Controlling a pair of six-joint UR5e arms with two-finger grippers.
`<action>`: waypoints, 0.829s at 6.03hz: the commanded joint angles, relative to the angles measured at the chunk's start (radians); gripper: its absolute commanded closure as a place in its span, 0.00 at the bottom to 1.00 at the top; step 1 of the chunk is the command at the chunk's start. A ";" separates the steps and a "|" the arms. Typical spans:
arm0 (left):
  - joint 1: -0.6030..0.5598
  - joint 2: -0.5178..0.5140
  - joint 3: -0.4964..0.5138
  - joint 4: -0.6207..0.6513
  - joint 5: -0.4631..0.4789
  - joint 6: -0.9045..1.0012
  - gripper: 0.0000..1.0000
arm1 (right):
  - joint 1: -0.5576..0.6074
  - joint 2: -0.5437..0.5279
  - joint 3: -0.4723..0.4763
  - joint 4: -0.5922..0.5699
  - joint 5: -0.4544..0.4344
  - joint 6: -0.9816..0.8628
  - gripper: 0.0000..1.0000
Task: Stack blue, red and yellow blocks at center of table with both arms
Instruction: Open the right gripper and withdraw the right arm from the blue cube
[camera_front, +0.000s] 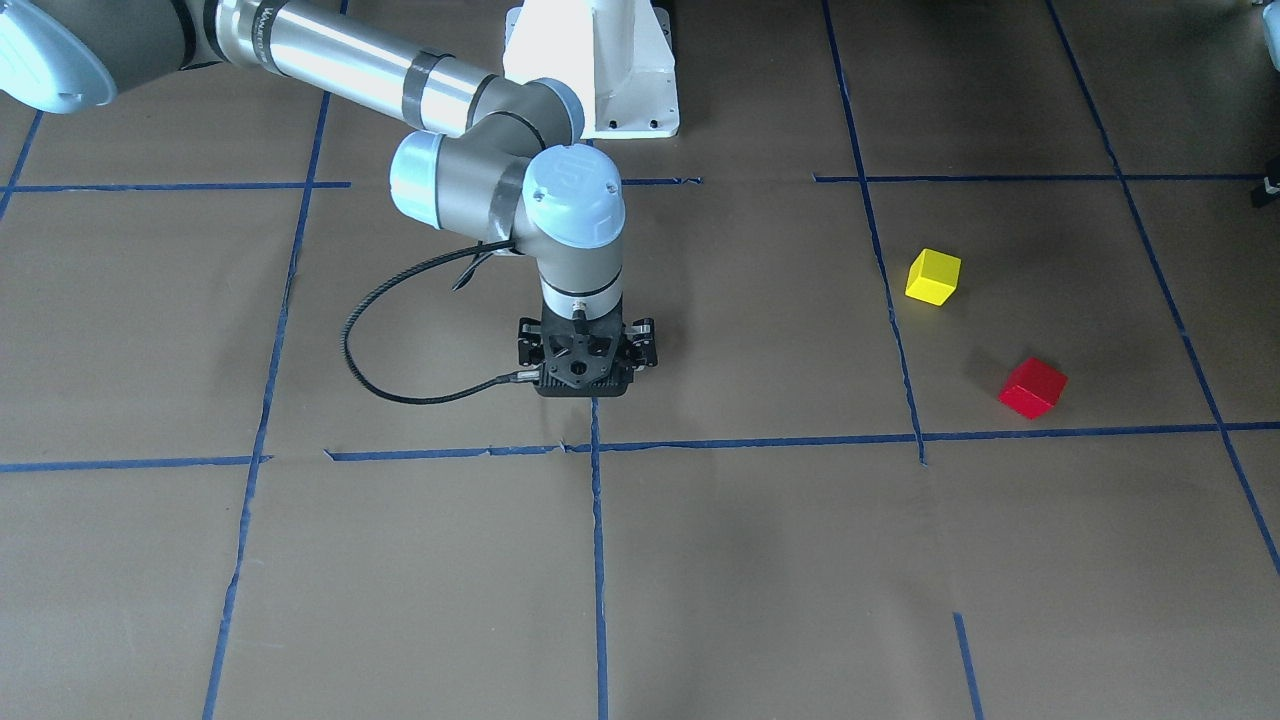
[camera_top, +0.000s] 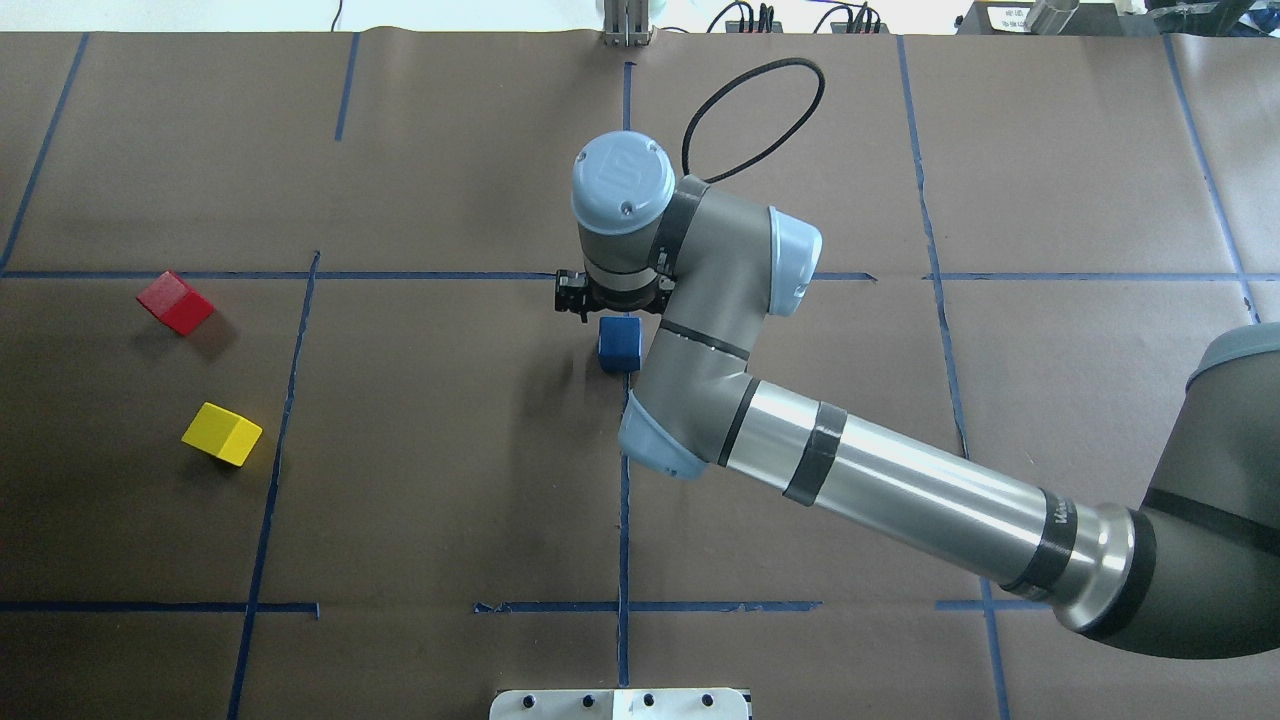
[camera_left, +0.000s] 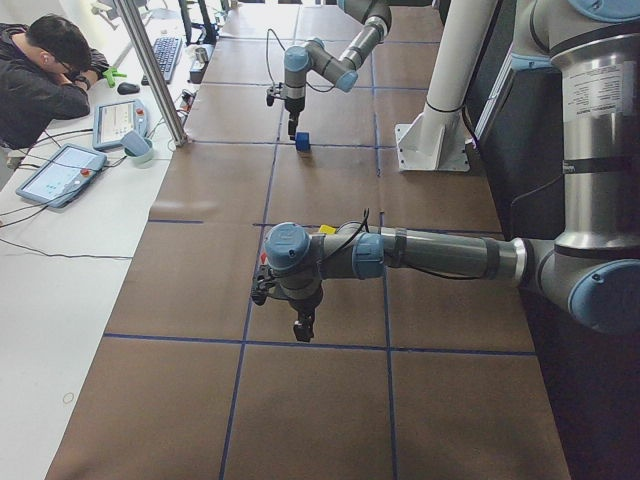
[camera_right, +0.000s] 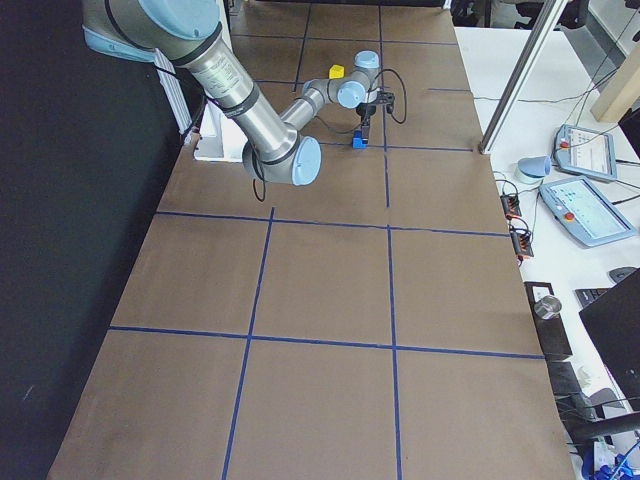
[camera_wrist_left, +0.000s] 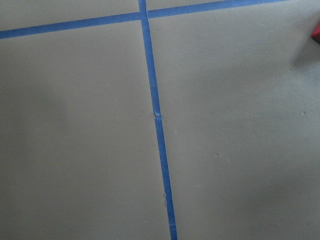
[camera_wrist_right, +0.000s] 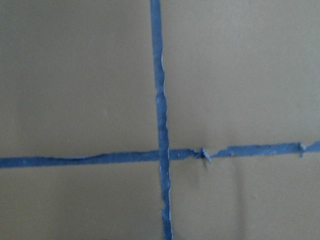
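Blue block (camera_top: 619, 343) sits centred under the right pincer (camera_left: 291, 128), grip unclear; next, probably, the left pincer (camera_left: 303, 328), equally unclear, fetches the red block (camera_top: 175, 302).

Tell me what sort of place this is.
Probably a robotics lab. A left arm and a right arm work over a table papered brown and gridded with blue tape. A person sits at a side bench with a pendant.
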 joint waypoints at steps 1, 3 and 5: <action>0.000 -0.001 -0.012 0.000 0.000 0.000 0.00 | 0.166 -0.082 0.104 -0.031 0.137 -0.094 0.01; 0.008 -0.006 -0.030 0.001 0.000 -0.006 0.00 | 0.313 -0.251 0.236 -0.142 0.188 -0.408 0.01; 0.009 -0.044 -0.030 -0.004 0.000 -0.006 0.00 | 0.497 -0.508 0.383 -0.174 0.245 -0.800 0.00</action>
